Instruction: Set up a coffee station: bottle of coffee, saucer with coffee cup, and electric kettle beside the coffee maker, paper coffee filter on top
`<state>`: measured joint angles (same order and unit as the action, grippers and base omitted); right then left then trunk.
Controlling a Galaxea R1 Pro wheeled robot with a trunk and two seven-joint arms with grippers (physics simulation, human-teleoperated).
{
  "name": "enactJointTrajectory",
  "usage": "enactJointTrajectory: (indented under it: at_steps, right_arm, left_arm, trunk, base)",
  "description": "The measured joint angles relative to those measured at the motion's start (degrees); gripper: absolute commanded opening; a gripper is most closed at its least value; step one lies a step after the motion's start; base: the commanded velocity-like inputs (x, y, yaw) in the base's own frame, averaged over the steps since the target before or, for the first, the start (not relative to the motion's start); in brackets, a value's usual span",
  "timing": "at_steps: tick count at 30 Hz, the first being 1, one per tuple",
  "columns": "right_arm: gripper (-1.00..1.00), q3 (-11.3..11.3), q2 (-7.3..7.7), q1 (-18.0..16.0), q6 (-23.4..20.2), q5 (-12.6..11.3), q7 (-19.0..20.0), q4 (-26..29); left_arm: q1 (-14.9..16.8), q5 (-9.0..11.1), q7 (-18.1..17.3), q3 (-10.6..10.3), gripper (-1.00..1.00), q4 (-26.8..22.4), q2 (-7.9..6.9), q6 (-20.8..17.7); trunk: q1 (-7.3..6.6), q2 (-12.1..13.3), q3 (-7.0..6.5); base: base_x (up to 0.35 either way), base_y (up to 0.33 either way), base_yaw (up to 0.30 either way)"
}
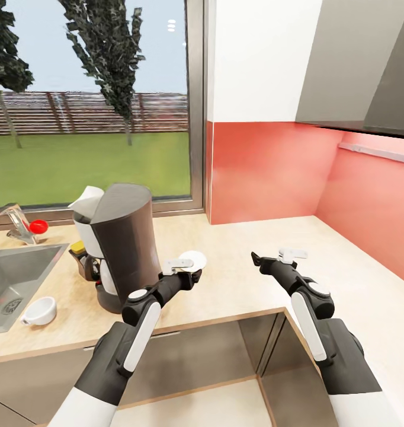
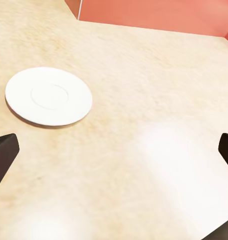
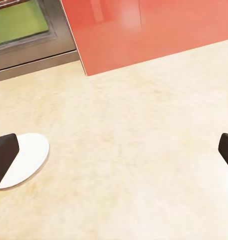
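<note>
Home kitchen, probably: sink [image 1: 18, 279], countertop [image 1: 237, 296], coffee maker [image 1: 122, 237], garden window [image 1: 89, 101].

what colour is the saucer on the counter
Plain white saucer; clearest in the left wrist view.

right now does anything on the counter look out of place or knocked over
Yes: the coffee cup, though upright, stands by the sink, well apart from the saucer, which sits bare to the other side of the coffee maker. Nothing looks spilled.

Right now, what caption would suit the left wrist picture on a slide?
Open left gripper hovering over the light beige wood-grain countertop, beside an empty small round white saucer.
</note>
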<state>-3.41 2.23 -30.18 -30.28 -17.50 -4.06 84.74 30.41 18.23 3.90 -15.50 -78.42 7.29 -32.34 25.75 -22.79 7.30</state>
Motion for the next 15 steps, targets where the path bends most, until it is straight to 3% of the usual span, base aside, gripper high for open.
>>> enactJointTrajectory:
  at_steps: [15]
  right_arm:
    - [1.0,0.0,-0.01,0.0,0.0,0.0,0.0,-0.2]
  left_arm:
    - [-0.1,0.0,0.0,0.0,1.0,0.0,0.07,0.8]
  trunk:
    - [0.0,0.0,0.0]
  base:
    - [0.057,0.0,0.0]
